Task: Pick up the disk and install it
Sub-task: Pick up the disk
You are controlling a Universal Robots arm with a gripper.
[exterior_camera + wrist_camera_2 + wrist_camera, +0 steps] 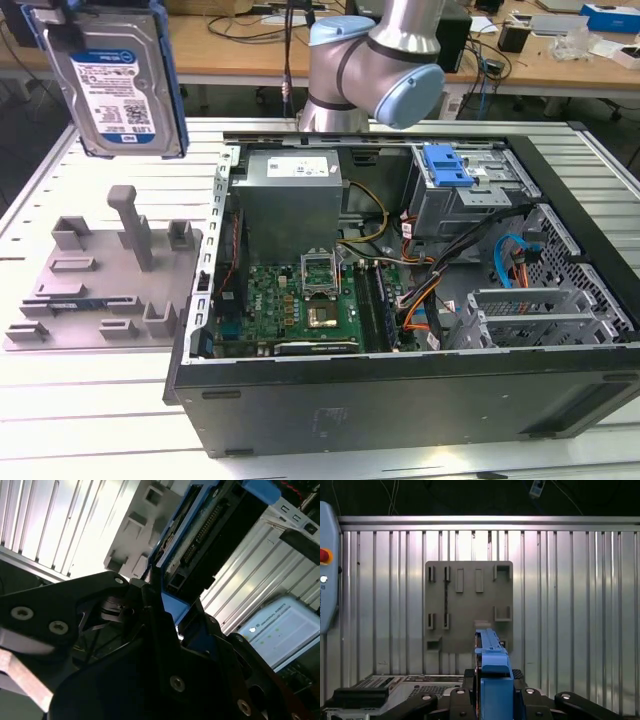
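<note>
You have one disk (120, 85), and it sits clamped between the jaws of the gripper (492, 697). The black fingers (462, 700) press on either side of its blue rail frame, and the label face shows in the exterior view. The drive hangs in the air, upright, clear of everything under it. In the second wrist view the disk (220, 540) runs outward from the jaws with its connector edge exposed.

Straight below the jaws lies one grey fixture plate (100, 290), flat on the slatted aluminium table (90, 400). In the first wrist view the plate (470, 605) lies just beyond the far end of the drive. One tall post (125, 225) rises from it, with several short blocks around it, and none of them touches the disk.

Well off to the side of the jaws, toward the exterior view's right, stands one open computer case (400, 400). Its near wall (215, 250) lies between the jaws and the interior. Inside are:
- one grey power supply (290, 200)
- one green motherboard (290, 300)
- one blue latch tab (447, 165) on top of the drive cage
- a bundle of coloured cables (440, 280) crossing beside that cage

One robot arm (375, 60) rises behind the case.
</note>
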